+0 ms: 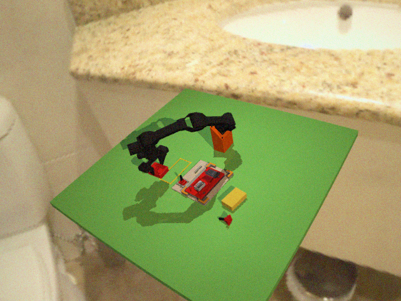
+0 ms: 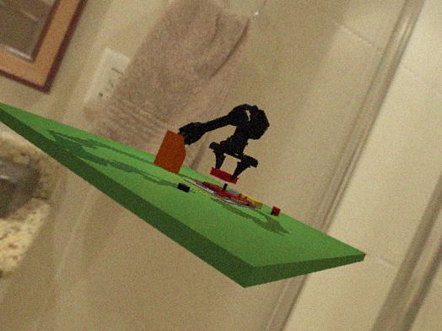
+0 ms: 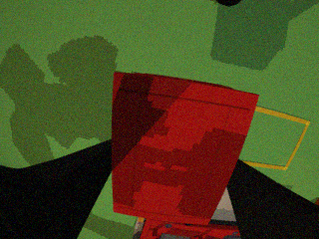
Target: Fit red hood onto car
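The red hood [image 1: 160, 170] [image 2: 222, 175] [image 3: 174, 119] is off the table, roof up, between the fingers. My gripper [image 1: 156, 166] [image 2: 225, 174] [image 3: 171, 154] is shut on the hood, one finger at each side. In the exterior view there is a gap between the hood and the table. The red car chassis [image 1: 191, 190] [image 3: 189, 232] lies in the pale jig [image 1: 191, 175] [image 3: 225, 206], beside the hood in the top view and at the bottom edge of the wrist view. The engine block [image 1: 199, 185] seems to be the grey block on the deck. The pegs and the hood's corner holes are too small to tell.
A small red piece with a black stick [image 1: 182, 181] stands on the jig's near end. A yellow block [image 1: 234, 198] and another red-and-black piece [image 1: 228, 219] lie beyond the jig. A black block [image 2: 183, 187] and a yellow outline [image 1: 185, 160] [image 3: 282, 115] are on the table.
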You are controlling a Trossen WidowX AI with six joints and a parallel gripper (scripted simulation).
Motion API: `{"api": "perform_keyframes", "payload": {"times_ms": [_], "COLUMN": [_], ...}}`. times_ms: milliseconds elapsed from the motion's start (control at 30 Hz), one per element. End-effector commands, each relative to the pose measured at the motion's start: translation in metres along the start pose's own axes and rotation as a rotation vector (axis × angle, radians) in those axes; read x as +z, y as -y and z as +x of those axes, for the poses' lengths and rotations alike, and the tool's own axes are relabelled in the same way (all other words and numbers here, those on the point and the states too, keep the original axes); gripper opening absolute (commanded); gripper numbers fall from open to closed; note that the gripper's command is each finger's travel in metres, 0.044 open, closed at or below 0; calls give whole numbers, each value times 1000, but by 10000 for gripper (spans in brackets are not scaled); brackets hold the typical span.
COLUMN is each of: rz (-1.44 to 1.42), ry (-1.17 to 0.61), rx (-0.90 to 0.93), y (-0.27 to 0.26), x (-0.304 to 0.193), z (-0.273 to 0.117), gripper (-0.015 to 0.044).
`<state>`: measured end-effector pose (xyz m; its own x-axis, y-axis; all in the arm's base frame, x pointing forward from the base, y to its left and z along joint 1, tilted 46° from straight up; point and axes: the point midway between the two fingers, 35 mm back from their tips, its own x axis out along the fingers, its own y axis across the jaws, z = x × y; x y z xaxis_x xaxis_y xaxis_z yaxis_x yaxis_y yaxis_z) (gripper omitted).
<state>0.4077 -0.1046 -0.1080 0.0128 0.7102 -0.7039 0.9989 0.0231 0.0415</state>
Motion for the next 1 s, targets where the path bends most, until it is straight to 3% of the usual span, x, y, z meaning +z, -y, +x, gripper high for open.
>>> {"api": "perform_keyframes", "payload": {"times_ms": [0, 233, 967], "rz": [-5, -17, -527], "ry": [8, 2, 5], "rx": [1, 2, 2], "y": [-1, -1, -6], "x": [0, -3, -87], "z": [-12, -12, -20], "gripper": [0, 0, 0]}}
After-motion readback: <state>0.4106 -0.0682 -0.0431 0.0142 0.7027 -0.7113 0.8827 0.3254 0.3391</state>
